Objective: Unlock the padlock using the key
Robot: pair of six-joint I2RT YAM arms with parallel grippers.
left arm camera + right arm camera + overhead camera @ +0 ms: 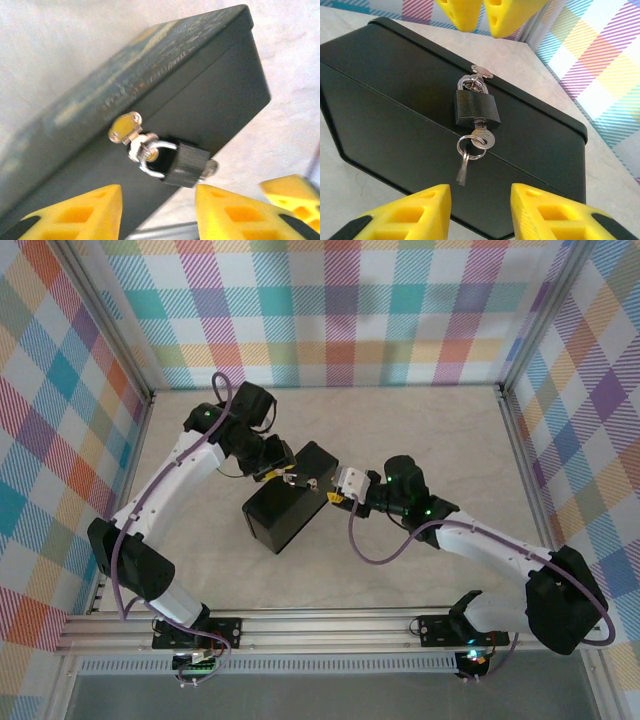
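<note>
Since the key [481, 138] is already seated in the keyway under the padlock [476, 107], which hangs off the hasp [482, 71] on the black box [395, 95], the step in hand is judged to be grip + turn. The right gripper [480, 212] is spread, nothing held, lined up just below the key. The left gripper [157, 215] is spread too, near the lock body, not touching. The key head should be pinched flat, not the ring [470, 148] or spare key [463, 170]. The lock body is best clamped by the left 1st, else the lock gets spun w/ the key. Rotation is to be kept on the keyway axis; thin key, bend risk.
</note>
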